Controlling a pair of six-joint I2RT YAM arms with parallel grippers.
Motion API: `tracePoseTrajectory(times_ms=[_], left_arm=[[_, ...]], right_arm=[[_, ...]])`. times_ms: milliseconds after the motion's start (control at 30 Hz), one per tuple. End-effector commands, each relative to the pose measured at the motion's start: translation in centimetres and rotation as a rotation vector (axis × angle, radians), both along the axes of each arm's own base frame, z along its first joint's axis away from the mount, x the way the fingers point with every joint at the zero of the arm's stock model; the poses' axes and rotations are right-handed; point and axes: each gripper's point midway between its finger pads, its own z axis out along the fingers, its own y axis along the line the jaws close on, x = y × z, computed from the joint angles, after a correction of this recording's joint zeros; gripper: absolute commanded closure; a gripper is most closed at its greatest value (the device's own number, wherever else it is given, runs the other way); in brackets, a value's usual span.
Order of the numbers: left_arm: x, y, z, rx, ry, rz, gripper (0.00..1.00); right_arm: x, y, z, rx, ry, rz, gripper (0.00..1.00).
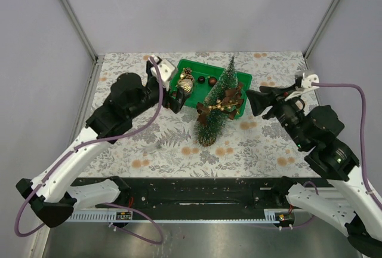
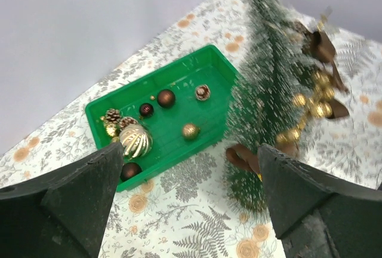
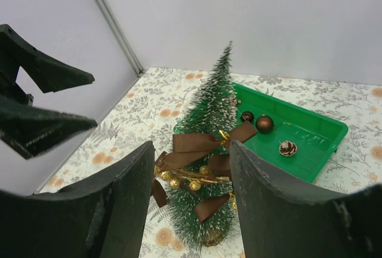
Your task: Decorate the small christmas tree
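Observation:
The small christmas tree [image 1: 217, 106] stands upright on the floral cloth, in front of the green tray [image 1: 209, 70]. It wears brown ribbon bows [image 3: 203, 144] and a gold berry sprig [image 3: 186, 181]. My left gripper [image 1: 177, 100] hovers by the tray's left end, open and holding nothing; in its wrist view [image 2: 188, 201] the tree [image 2: 268, 91] is to the right of the tray [image 2: 197, 73]. My right gripper [image 1: 252, 103] is to the right of the tree, also open and holding nothing, and in its own view [image 3: 191, 204] the tree [image 3: 210, 106] shows beyond the fingers.
In the tray lie a ribbed silver-gold ball [image 2: 136, 140], brown balls [image 2: 166, 97], a small gold ball [image 2: 190, 130] and pine cones [image 2: 113, 115]. White walls enclose the table at the back and sides. The left gripper's fingers [image 3: 42, 106] show at the left of the right wrist view.

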Motion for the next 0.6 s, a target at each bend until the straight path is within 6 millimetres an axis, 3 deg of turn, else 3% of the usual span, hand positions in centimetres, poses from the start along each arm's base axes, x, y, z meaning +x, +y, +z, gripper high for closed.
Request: tracePoseTrajectory(times_ms=[0,200,367,433,567], left_arm=[[1.3,1.7,2.3,-0.089,0.113,0.075,0.01],[3.5,3.8,2.8,-0.133,0.22,0.151,0.01],[4.6,6.2,2.3,-0.125,0.285,0.206,0.01],[4.7,6.9,1.7,-0.115,0.318,0.209,0.01],[5.1,8.7,0.8,-0.109,0.391,0.235,0.01]], right_arm=[[-1.0,-2.8,1.7,0.084,-0.011,-0.087,0.39],[-0.5,-3.4,-2.2,0.07,0.18,-0.164,0.39],[-2.1,-4.4,-5.1,0.154,0.293,-0.184,0.42],[-2.5,-3.8,-6.3,0.152,0.338,-0.156,0.43],[-2.8,-0.3,-8.9,0.092,0.429,-0.017,0.4]])
